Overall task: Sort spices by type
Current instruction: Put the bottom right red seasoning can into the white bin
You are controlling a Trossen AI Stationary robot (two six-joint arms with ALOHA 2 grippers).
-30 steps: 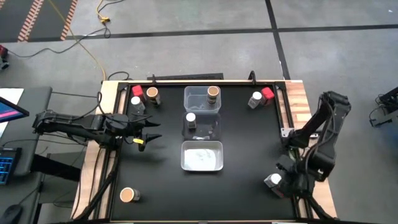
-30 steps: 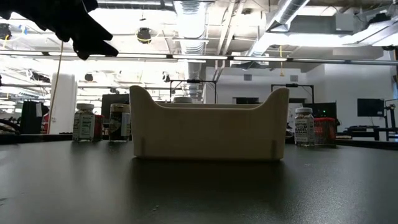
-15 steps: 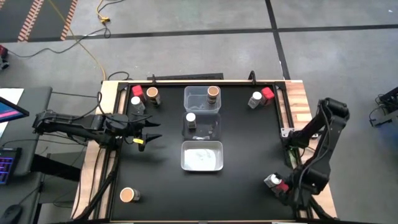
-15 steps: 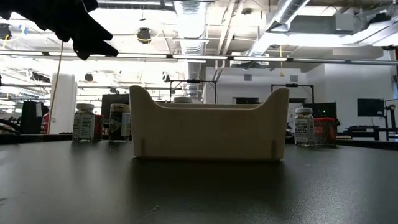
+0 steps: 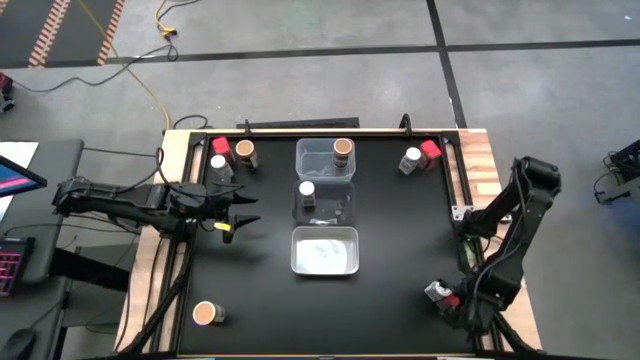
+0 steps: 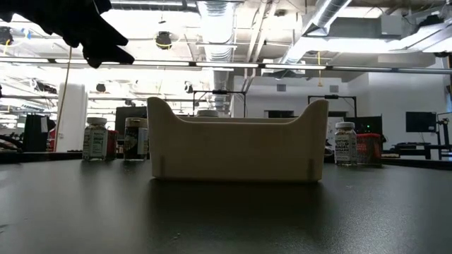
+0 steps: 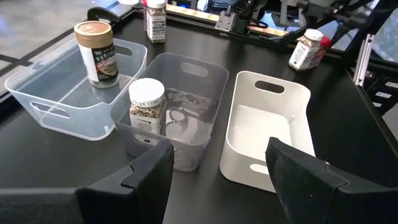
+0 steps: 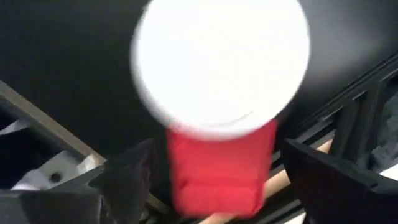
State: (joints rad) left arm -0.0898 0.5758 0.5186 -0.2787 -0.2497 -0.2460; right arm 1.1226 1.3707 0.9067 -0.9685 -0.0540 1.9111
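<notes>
My right tool (image 5: 447,299) open over white-top jar (image 8: 221,59) and red-top jar (image 8: 219,165), worktop's (image 5: 400,250) near right corner, my left tool (image 5: 235,212) half-open, empty, left edge

My black table (image 5: 400,240), wood-edged. Standing directly on it: three bins (image 5: 324,208) in a centre row; jars at far left (image 5: 231,155), far right (image 5: 420,155), near left (image 5: 207,313), near right (image 5: 441,294).
</notes>
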